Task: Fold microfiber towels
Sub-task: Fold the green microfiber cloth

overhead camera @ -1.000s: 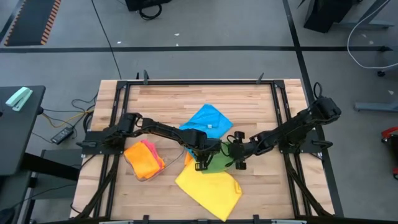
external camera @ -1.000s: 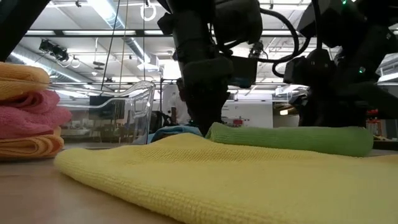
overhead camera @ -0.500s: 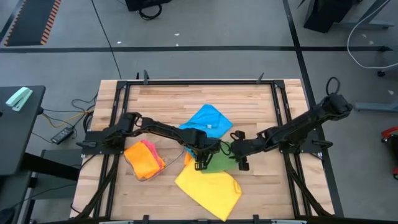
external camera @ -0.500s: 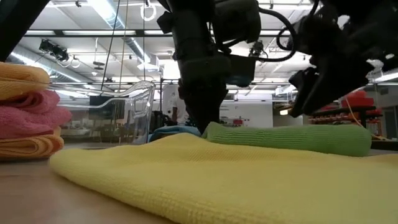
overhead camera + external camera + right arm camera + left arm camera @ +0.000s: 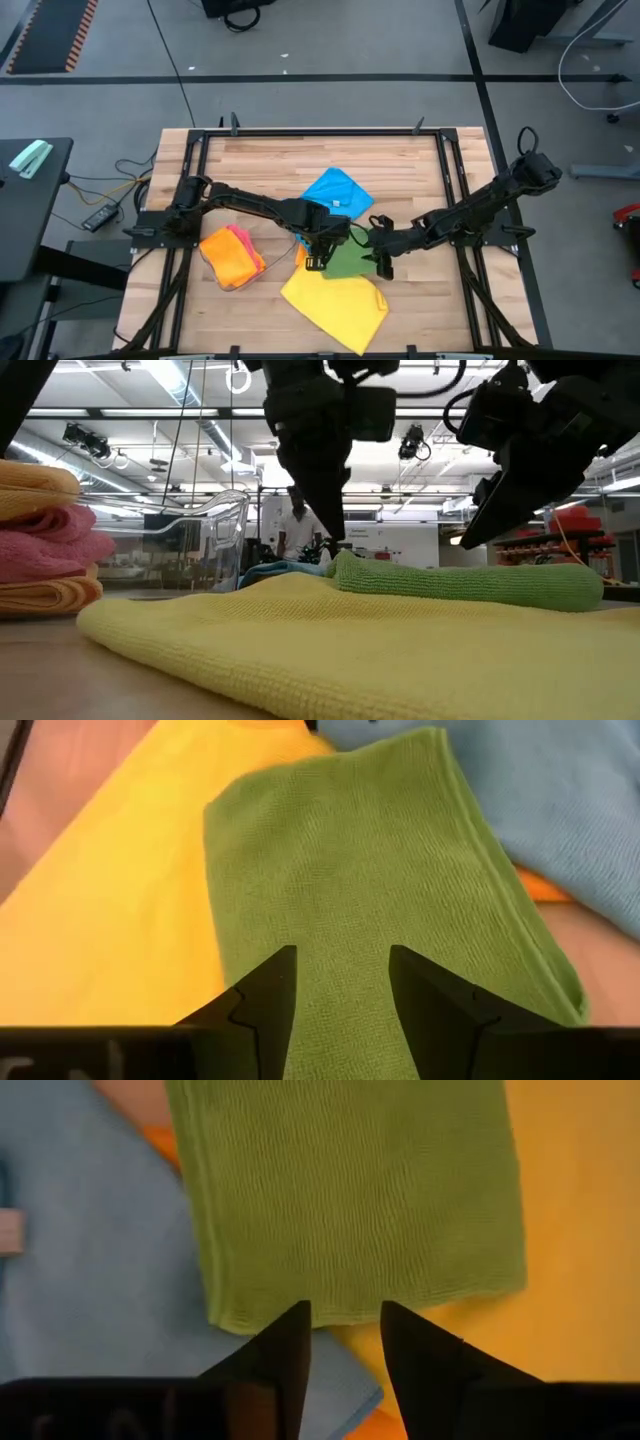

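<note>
A green microfiber towel (image 5: 348, 263) lies folded into a broad, roughly square shape, resting partly on a spread yellow towel (image 5: 335, 305) and partly on a blue towel (image 5: 333, 192). My left gripper (image 5: 314, 258) is open and points down just above the green towel's left end (image 5: 270, 1305), clear of it in the low view (image 5: 330, 525). My right gripper (image 5: 381, 264) is open above the green towel's right part (image 5: 340, 900), and is raised well clear in the low view (image 5: 500, 510). An orange cloth edge (image 5: 160, 1145) shows under the blue one.
A stack of folded orange and pink towels (image 5: 232, 256) sits at the table's left, also seen in the low view (image 5: 45, 540). A clear plastic tray (image 5: 205, 530) stands behind the towels. A person (image 5: 297, 530) stands far off in the room. Bare wood lies along the far edge (image 5: 300, 150).
My right gripper has risen off the green towel's right part and now hangs tilted above it. My left gripper has lifted a little from the green towel's left end and shifted slightly toward the table's left edge. The green towel stays folded in place.
</note>
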Motion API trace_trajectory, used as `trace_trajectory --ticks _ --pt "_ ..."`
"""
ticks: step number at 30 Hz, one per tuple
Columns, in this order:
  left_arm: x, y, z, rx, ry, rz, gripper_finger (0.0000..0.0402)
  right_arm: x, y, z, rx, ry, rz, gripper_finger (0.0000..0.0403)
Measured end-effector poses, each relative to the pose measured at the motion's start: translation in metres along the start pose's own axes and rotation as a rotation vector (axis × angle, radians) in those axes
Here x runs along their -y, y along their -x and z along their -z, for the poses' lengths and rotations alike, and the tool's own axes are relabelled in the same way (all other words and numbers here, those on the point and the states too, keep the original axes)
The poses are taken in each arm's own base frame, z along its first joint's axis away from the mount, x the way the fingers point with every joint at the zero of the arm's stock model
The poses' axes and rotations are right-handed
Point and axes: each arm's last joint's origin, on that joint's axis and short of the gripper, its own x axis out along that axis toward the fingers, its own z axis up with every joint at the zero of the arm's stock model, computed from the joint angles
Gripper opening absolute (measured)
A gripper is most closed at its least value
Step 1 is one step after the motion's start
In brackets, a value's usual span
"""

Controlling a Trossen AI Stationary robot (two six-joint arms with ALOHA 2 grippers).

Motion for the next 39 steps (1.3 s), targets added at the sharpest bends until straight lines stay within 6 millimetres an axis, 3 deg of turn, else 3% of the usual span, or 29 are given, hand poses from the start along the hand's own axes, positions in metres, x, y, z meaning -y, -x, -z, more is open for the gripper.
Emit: trace_trajectory --ticks 8,13,17,20,24,29,39 --pt "0.009 0.003 0.004 -0.012 -0.094 -0.047 0.01 -0.01 0.016 -0.006 -0.047 0.053 -0.003 0.017" --pt "0.009 0.001 0.025 0.0 -0.085 -0.054 0.0079 -0.006 0.034 -0.003 -0.117 0.081 0.025 0.017" --pt "0.008 0.009 0.043 0.09 -0.043 -0.05 0.0064 -0.004 0.048 -0.006 -0.094 0.065 0.022 0.017" --pt "0.007 0.029 0.051 0.184 -0.032 -0.043 0.0057 -0.003 0.05 -0.01 -0.055 0.052 0.027 0.017" --pt "0.003 0.053 0.06 0.293 -0.014 -0.047 0.0055 -0.002 0.037 -0.013 -0.029 0.01 0.057 0.017" --pt "-0.004 0.08 0.073 0.387 0.019 -0.057 0.0062 -0.005 0.004 -0.008 -0.035 -0.075 0.073 0.017" --pt "-0.012 0.11 0.081 0.49 0.117 -0.044 0.0055 0.0 -0.044 0.003 -0.142 -0.245 0.236 0.017"
